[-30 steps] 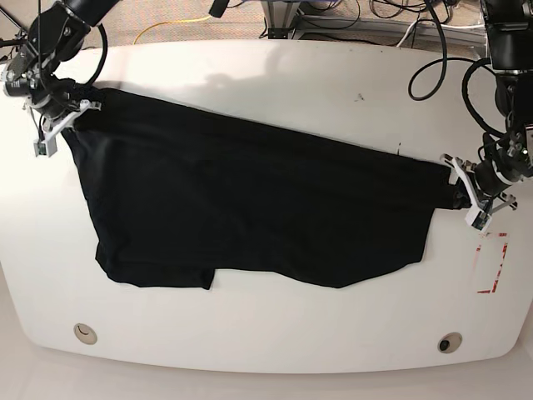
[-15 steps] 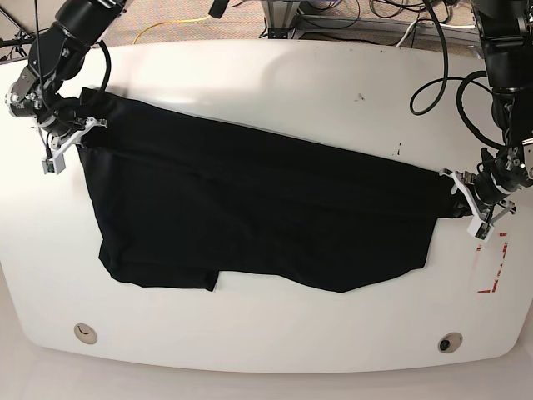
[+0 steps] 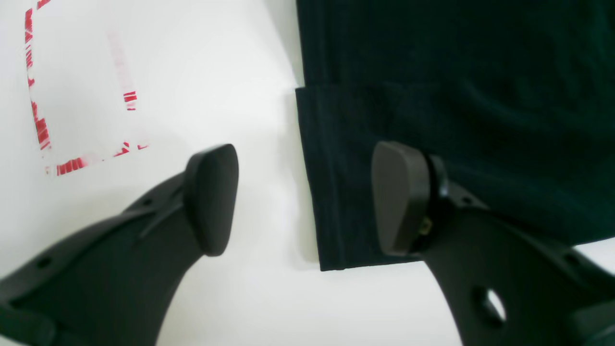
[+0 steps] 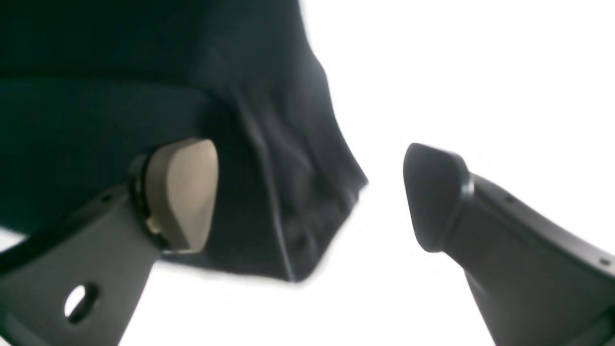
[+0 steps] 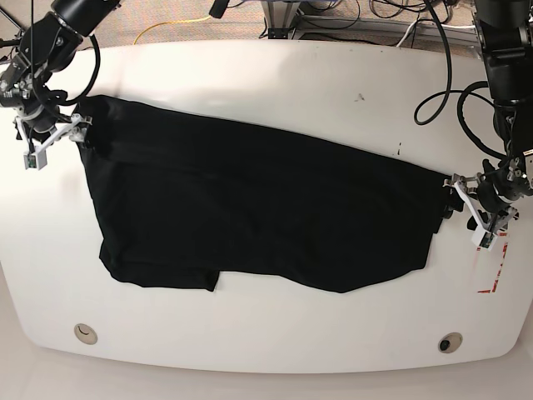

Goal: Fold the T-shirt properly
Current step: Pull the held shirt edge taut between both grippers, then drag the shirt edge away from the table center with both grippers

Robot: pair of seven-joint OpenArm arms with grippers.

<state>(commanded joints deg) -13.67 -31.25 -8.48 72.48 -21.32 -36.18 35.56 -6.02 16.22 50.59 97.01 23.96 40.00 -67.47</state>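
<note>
The black T-shirt [image 5: 250, 200] lies spread flat across the white table [image 5: 275, 75], with no print showing. My left gripper [image 5: 472, 213] is at the shirt's right end. In the left wrist view it [image 3: 305, 199] is open, one fingertip [image 3: 399, 197] over the hemmed cloth edge [image 3: 336, 192] and the other over bare table. My right gripper [image 5: 52, 133] is at the shirt's upper left corner. The right wrist view shows it [image 4: 307, 194] open, with the wrinkled cloth corner [image 4: 298, 202] lying loose between its fingers.
Red tape marks [image 5: 493, 275] sit on the table just right of the shirt, also seen as red tape marks [image 3: 43, 134] beside the left gripper. Two round holes [image 5: 85, 333] [image 5: 450, 342] are near the front edge. Cables [image 5: 433, 67] hang at the back right.
Both grippers were closed on the shirt's ends and now stand open, the cloth lying on the table. The right gripper has drawn back to the left, the left one slightly right.
</note>
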